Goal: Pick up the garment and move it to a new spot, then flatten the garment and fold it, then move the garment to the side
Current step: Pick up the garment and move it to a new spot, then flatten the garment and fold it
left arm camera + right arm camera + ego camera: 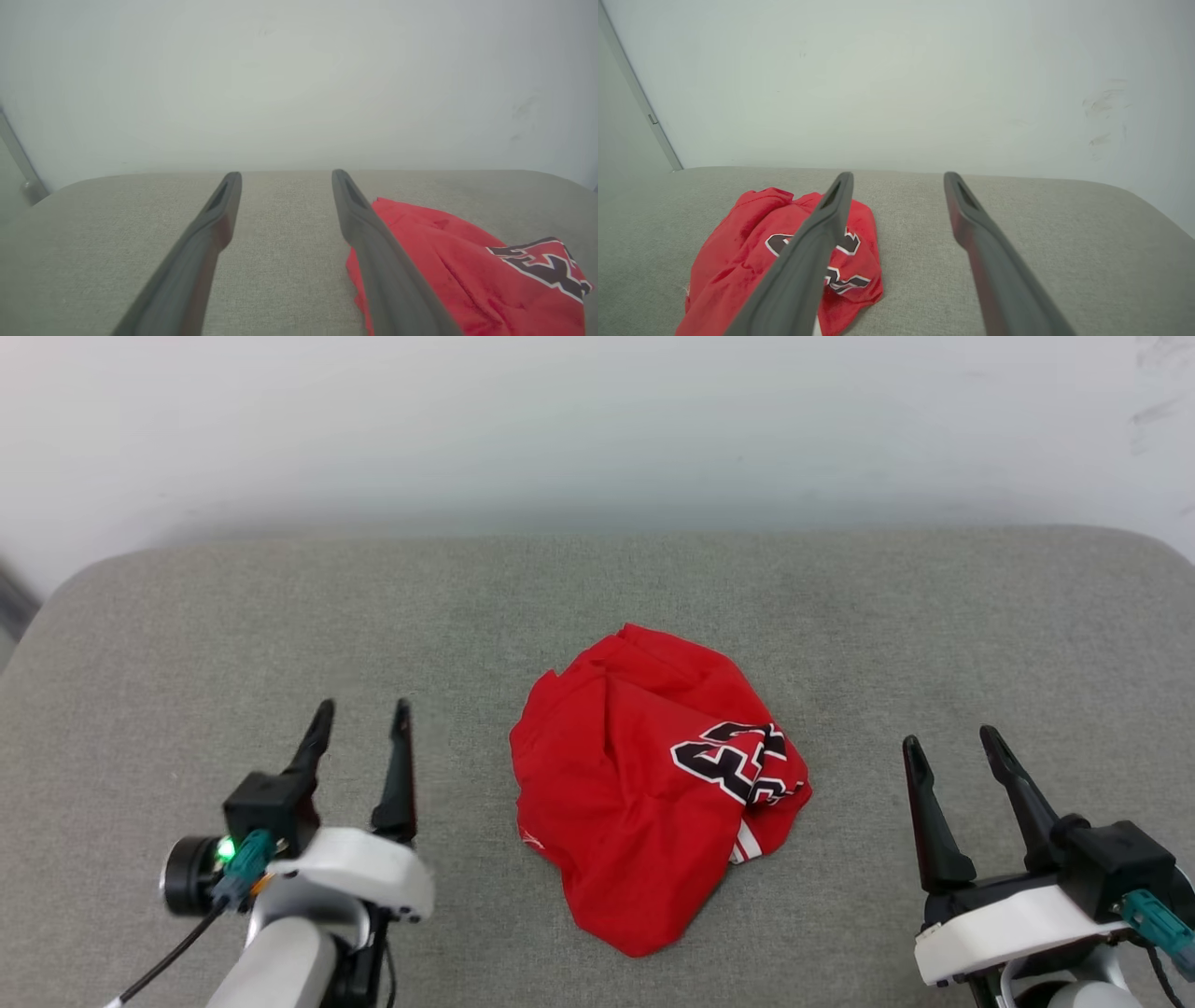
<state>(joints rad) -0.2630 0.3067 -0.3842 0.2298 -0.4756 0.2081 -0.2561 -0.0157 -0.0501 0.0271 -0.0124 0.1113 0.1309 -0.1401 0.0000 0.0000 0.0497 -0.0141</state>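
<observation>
Crumpled garment (644,784) in the middle of the worktop (187,644) — both hands spread and empty.
The left hand (364,709) is moving at the garment's 9 o'clock and the right hand (950,739) is at its 4 o'clock, both apart from it. The step is probably to lift or spread it: better to pinch a single outer edge, for example by the striped trim (747,847) at 5 o'clock, not the thick middle — the thin red cloth lies folded over itself, bending the black lettering (738,761), on grey woven fabric.

White-shelled arms (347,870) end in the left gripper (364,707) and right gripper (948,737), each with long black fingers (397,775) and a teal plug (245,863); the left one adds a green light (225,847) and a black cable (173,957).
</observation>
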